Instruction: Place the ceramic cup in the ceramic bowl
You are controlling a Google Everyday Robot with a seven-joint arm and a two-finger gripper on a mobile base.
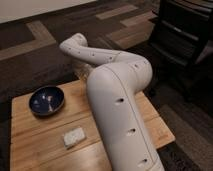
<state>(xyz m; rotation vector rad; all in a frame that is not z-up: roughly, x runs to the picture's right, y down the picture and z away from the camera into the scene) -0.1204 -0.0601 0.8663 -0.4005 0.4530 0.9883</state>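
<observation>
The ceramic bowl [46,99], round, shallow, glossy dark blue with whitish flecks inside, sits on the left of the wooden table [40,150]. My white arm [117,100] rises from the lower right and bends over the table's far edge. The gripper [81,75] is down behind the arm at that far edge, to the right of the bowl, and is mostly hidden. A small pale patch shows there; I cannot tell whether it is the ceramic cup. No cup is plainly in view.
A small white rectangular block [74,136] lies on the table in front of the bowl. Dark shelving or a chair [185,40] stands at the back right. Patterned carpet surrounds the table.
</observation>
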